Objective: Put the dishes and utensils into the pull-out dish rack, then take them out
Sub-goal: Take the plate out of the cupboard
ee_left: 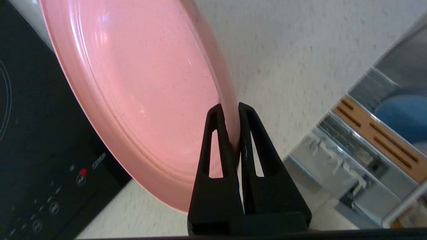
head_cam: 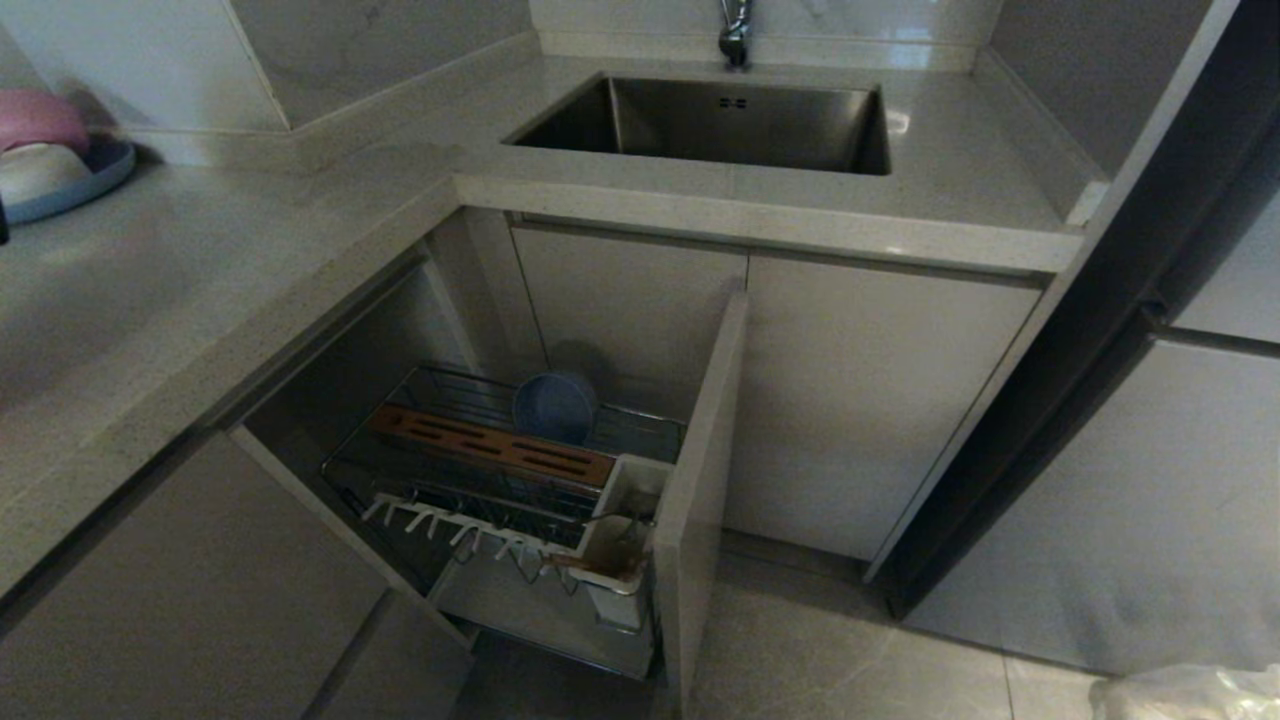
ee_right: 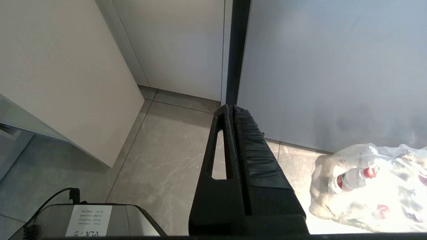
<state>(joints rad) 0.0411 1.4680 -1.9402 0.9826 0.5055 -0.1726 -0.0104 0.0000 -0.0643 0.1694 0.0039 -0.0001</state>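
Observation:
In the left wrist view my left gripper (ee_left: 229,108) is shut on the rim of the salmon-pink plate (ee_left: 143,93), which hangs on edge above the pale countertop. The pull-out dish rack (head_cam: 350,465) stands pulled out of the corner cabinet, below the counter, and its wires also show in the left wrist view (ee_left: 350,146). The blue-grey bowl (head_cam: 555,407) stands on edge at the back of the rack, behind the wooden strip (head_cam: 490,443). Thin utensils lean in the white cup (head_cam: 620,545). My right gripper (ee_right: 232,107) is shut and empty, parked over the floor. Neither arm shows in the head view.
A black induction hob (ee_left: 40,150) lies on the counter beside the plate. The sink (head_cam: 720,125) is at the back. A blue-grey plate (head_cam: 95,185) with small bowls sits far left. The rack's beige front panel (head_cam: 700,480) juts out. A plastic bag (ee_right: 370,186) lies on the floor.

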